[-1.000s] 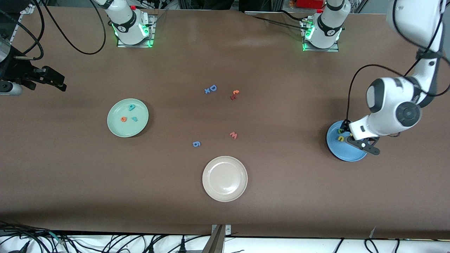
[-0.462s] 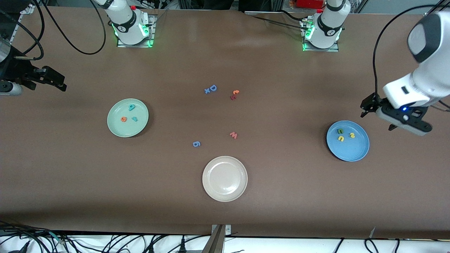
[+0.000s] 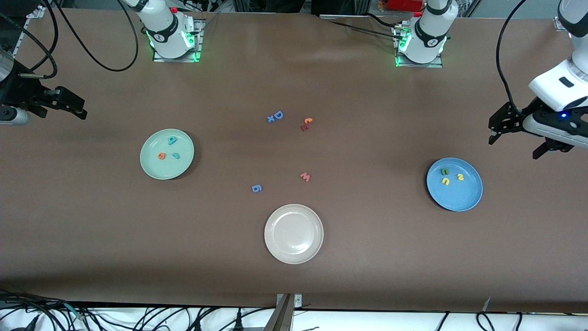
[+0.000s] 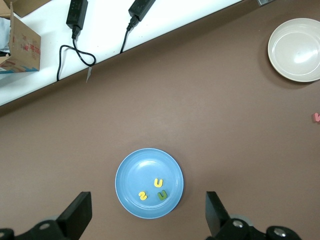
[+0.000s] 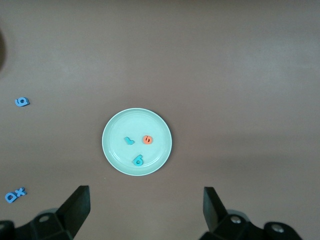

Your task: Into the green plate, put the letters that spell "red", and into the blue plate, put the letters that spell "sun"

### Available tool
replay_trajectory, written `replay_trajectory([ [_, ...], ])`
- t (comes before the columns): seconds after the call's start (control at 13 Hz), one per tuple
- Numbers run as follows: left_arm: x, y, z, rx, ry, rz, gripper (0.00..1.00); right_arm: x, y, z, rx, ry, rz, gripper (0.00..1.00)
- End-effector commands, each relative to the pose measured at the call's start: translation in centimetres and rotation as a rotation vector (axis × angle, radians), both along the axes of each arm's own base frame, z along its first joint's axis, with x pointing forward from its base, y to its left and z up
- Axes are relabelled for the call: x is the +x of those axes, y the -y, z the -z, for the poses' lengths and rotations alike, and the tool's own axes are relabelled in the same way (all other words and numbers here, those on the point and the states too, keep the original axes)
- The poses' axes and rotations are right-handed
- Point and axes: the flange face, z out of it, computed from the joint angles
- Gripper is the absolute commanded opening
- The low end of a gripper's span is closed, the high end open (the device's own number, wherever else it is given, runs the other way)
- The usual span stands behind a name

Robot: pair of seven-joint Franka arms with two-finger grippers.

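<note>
The green plate [image 3: 166,168] holds a teal "d" [image 3: 172,140], an orange "e" [image 3: 161,156] and a teal "r" [image 3: 176,156]. In the right wrist view the green plate [image 5: 156,125] lies under my open, empty right gripper [image 5: 145,200]. The blue plate [image 3: 461,197] holds a green "n" [image 3: 444,172], a yellow "u" [image 3: 445,181] and a yellow "s" [image 3: 460,176]. My left gripper [image 3: 519,138] hangs open and empty over bare table beside the blue plate [image 4: 132,170]. My right gripper [image 3: 55,108] waits over the right arm's end of the table.
A cream-white plate [image 3: 293,253] lies nearest the front camera. Mid-table lie a blue "D" with an "x" [image 3: 275,116], a red and orange pair of letters [image 3: 306,123], a red "w" [image 3: 305,176] and a blue "g" [image 3: 257,188].
My left gripper has risen off the blue plate and drawn away toward the left arm's end, opening wide. The yellow "s" now lies in the plate. The right arm has not moved.
</note>
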Motion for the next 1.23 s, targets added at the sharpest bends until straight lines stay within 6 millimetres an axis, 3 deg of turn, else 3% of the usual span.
replay_trajectory([
  [0.0, -0.7, 0.3, -1.5, -0.017, -0.027, -0.017, 1.0, 0.2, 0.2, -0.4, -0.012, -0.005, -0.012, 1.0],
  [0.38, -2.0, -0.1, -1.6, -0.029, -0.036, -0.043, 1.0, 0.1, 0.1, -0.5, -0.012, -0.004, -0.014, 1.0],
  [0.62, -3.4, -0.1, -3.5, -0.035, -0.001, -0.069, 1.0, 0.2, 0.3, -0.4, -0.01, -0.005, -0.008, 1.0],
  [0.92, -7.5, 0.1, -3.6, -0.066, -0.005, -0.107, 1.0, 0.1, 0.3, -0.5, -0.01, -0.004, -0.007, 1.0],
  [1.15, -8.7, -0.1, -2.9, -0.08, -0.099, -0.235, 1.0, 0.1, 0.3, -0.5, -0.01, -0.004, -0.007, 1.0],
])
